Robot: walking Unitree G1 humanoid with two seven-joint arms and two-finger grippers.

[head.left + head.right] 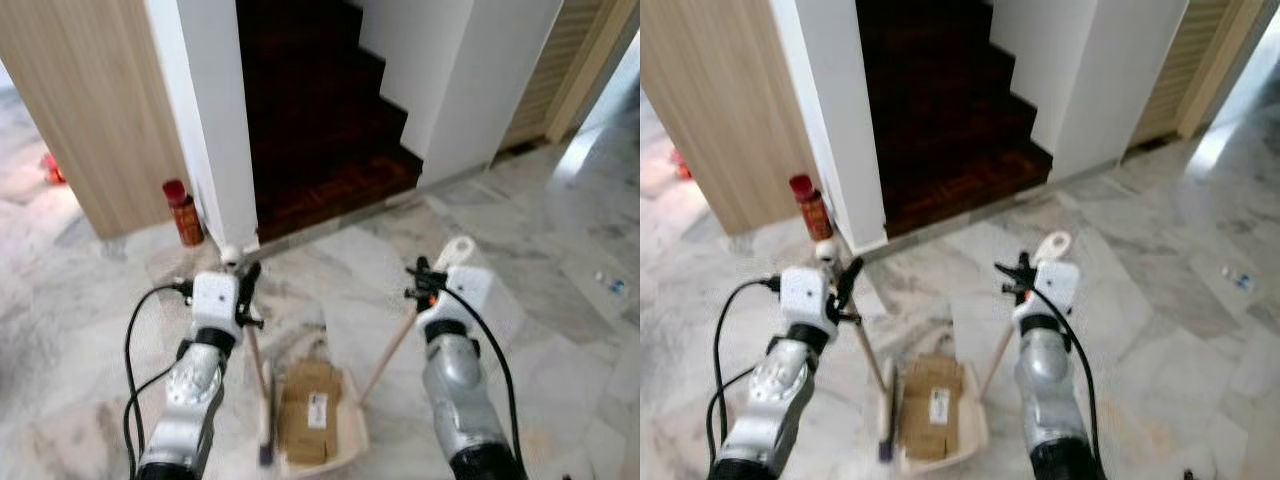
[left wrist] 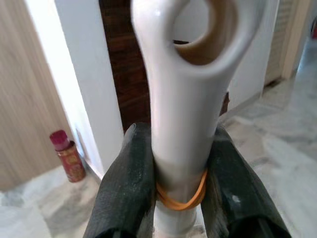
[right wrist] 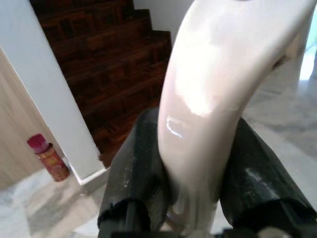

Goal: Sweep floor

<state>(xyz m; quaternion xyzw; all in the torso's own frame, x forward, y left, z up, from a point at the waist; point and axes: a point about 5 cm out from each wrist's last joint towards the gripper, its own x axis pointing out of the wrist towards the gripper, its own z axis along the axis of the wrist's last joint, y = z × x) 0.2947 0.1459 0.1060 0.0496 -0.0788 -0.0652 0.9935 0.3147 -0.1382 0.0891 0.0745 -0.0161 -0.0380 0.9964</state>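
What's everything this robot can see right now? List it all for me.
Dustpan: one, cream, on the floor between the arms, wooden handle held by the right gripper.
Cardboard piece: one, brown, lying in the dustpan.
Broom: one, wooden stick with white end, held by the left gripper.
Bottle: one, red, by the white wall corner.
Stairs: dark wood, straight ahead.
Floor: grey-white marble.
Small scrap: one, pale, on the floor at far right.
Left gripper: black, clamped on the broom.
Right gripper: black, clamped on the dustpan handle.

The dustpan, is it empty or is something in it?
Not empty. The dustpan rests on the marble floor with flattened brown cardboard lying in it.
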